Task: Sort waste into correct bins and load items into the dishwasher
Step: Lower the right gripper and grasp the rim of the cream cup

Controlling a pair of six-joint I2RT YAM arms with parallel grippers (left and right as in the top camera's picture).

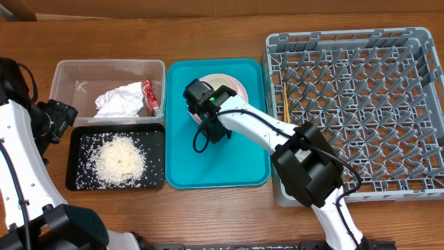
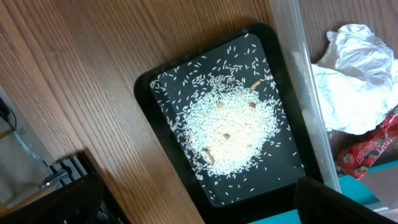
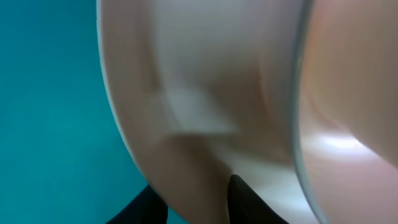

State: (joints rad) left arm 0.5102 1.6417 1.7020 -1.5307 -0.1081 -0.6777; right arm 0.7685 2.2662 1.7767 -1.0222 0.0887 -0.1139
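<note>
Two claws show. The right claw [image 3: 196,200] is over the teal tray [image 1: 208,170], its fingers [image 3: 244,198] pinched astride the rim of a dish, of what kind I cannot tell, at the teal tray's far end, where the pink plate [image 1: 234,85] is. Left of the teal tray, the left claw [image 2: 196,185] hangs wide open above the black tray [image 2: 144,84] of rice [image 2: 227,127]. Beyond the black tray, the clear tub [image 1: 111,64] holds a napkin [image 1: 119,101] and red wrapper [image 1: 151,97]. Right of the teal tray, the grey rack [image 1: 361,104] carries chopsticks [image 1: 284,104] on the bench [image 1: 208,28].
</note>
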